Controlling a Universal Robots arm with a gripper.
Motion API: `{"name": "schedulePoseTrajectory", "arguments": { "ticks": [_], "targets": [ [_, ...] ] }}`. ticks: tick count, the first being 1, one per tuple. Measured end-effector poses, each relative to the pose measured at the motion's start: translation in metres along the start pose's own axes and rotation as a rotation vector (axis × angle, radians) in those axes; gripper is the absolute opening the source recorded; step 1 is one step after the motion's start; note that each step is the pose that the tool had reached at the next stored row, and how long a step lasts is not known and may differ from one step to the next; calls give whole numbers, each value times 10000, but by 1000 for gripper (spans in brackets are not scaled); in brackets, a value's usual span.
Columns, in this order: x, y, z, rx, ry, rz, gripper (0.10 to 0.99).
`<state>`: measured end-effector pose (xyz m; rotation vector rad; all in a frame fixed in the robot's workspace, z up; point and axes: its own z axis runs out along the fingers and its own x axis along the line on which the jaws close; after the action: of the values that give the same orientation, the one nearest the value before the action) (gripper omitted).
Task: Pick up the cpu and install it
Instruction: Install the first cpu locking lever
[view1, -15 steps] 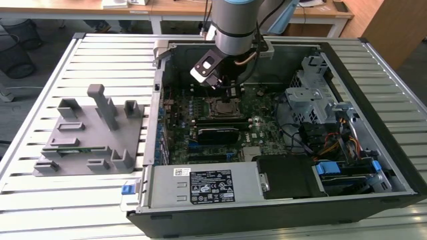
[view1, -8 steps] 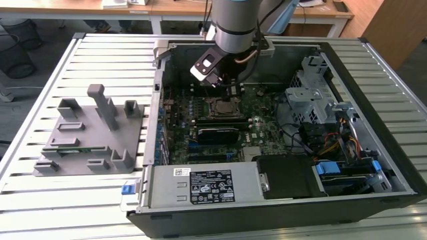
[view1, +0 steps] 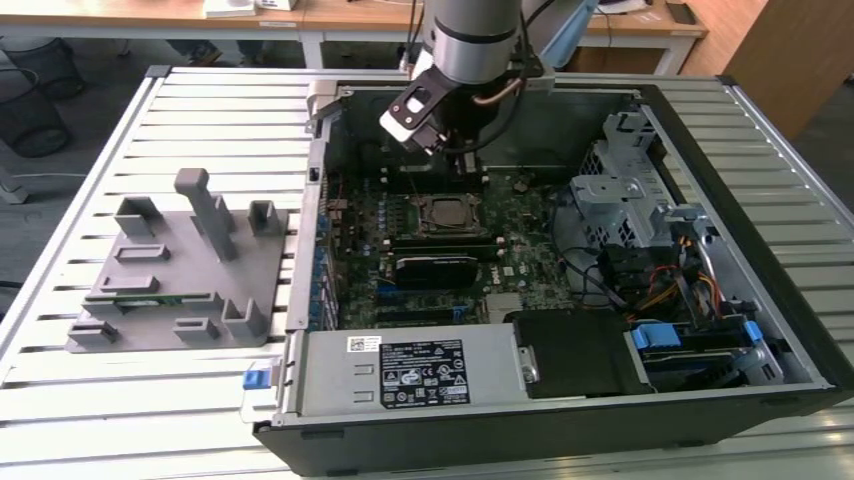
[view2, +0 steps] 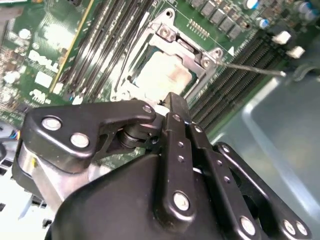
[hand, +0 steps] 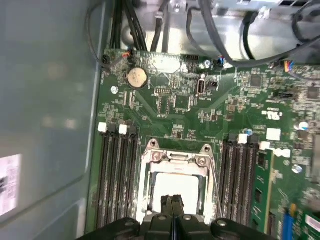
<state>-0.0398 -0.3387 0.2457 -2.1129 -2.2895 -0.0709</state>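
The cpu, a small square chip with a pale silver top, lies inside the metal-framed socket on the green motherboard. It shows in both wrist views, its pale top ringed by the frame. My gripper hangs just above the chip, its two black fingers pressed together with nothing between them. In the exterior view the gripper hovers inside the open computer case, a little behind the socket.
The case walls surround the motherboard. Memory slots flank the socket on both sides. A thin metal lever sticks out beside the socket. On the slatted table at the exterior view's left stands a grey plastic holder.
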Motion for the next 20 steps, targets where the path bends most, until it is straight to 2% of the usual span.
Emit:
{"name": "schedulePoseTrajectory", "arguments": {
  "ticks": [3, 8, 19, 20],
  "targets": [
    [6, 2, -114, 0, 0, -1, 106],
    [7, 2, -134, 8, 2, -149, 106],
    [6, 2, -124, 106, 32, -2143, 106],
    [6, 2, -124, 126, 28, -2502, 106]
  ]
}}
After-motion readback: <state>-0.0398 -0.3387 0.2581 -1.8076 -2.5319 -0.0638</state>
